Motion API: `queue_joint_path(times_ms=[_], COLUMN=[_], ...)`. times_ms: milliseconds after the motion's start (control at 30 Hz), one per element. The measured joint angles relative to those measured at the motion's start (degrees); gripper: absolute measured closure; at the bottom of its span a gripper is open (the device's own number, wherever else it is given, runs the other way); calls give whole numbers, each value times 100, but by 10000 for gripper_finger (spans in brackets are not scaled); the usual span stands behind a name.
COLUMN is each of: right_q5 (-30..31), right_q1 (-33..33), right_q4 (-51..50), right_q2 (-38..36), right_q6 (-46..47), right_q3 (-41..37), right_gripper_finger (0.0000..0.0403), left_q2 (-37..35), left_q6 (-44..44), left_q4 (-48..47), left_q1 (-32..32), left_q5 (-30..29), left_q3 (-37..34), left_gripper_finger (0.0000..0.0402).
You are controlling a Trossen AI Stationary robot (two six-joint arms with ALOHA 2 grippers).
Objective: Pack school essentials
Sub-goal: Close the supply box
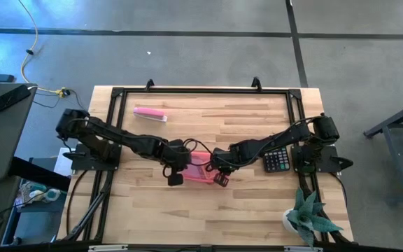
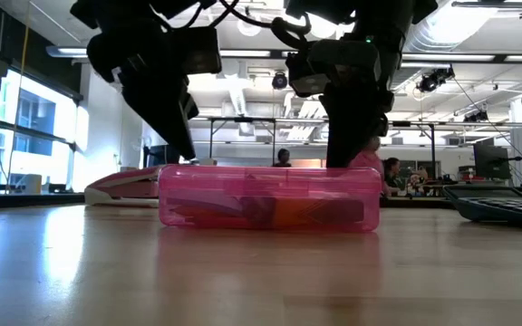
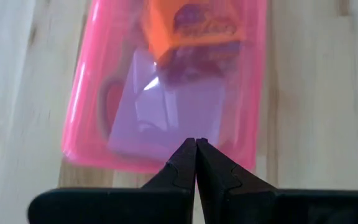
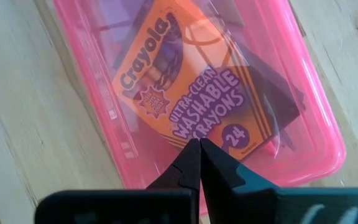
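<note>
Bare tabletop (image 2: 261,281) up front in the low view, then the pink translucent case (image 2: 270,196) flat at table centre with its lid down — both arms meet right over it.

Left gripper (image 3: 196,149) sits at the case's 9 o'clock end in the high view, fingers pinched fully together, nothing between them. Right gripper (image 4: 199,151) at the 3 o'clock end, likewise pinched closed and empty. Whether either tip is actually touching the lid I can't tell.

Contents through the lid: crayon box (image 4: 188,102) in orange, a pale square pad (image 3: 173,112), something dark beside the crayons. Looks packed; step in hand reads as pressing the lid home.

To do it well: push straight down with closed tips near the rim, both ends together, so the case doesn't skate or tip. Light force — thin plastic will likely flex.

Calculator (image 1: 277,160) lies near 3 o'clock of the case; pink bar (image 1: 150,113) well apart at 10 o'clock. Neither belongs inside, as I judge it.
</note>
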Motion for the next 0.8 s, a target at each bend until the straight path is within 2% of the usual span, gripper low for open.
queue_joint_path(times_ms=[367, 800], right_q5=[13, 24], right_q1=[-1, -15], right_q4=[31, -31], right_q2=[0, 11], right_q6=[0, 49], right_q3=[-9, -7], right_gripper_finger=[403, 403], left_q2=[655, 730], left_q6=[125, -304], left_q4=[342, 374], left_q1=[-20, -54], left_q5=[25, 41], left_q3=[68, 72], left_gripper_finger=[402, 402])
